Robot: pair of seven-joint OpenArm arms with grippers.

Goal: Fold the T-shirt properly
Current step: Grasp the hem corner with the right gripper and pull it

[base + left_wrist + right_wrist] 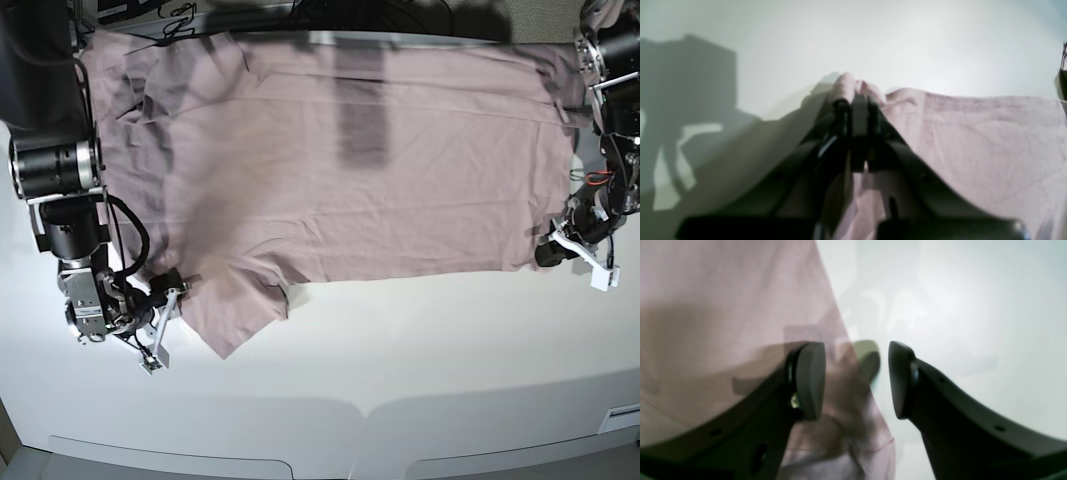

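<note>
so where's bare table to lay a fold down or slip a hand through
Free: the wide white table strip below the T-shirt hem, between the two arms. Crowded: the far edge, which the cloth covers, the sleeve beside the right gripper, and the corner pinched by the left gripper.

The plain white worktop is left bare along its whole near half, and free passage is offered there from one side to the other. The far half is covered by the dusty-pink cotton T-shirt, spread flat, with one sleeve reaching down toward the near left. The left edge is occupied by the black right arm, whose gripper is held wide apart over the sleeve hem, so a gap is kept between its pads. The right edge is blocked by the left gripper, pinched tight on a bunched corner of cloth. Dark cables and hardware are seen behind the far edge.
</note>
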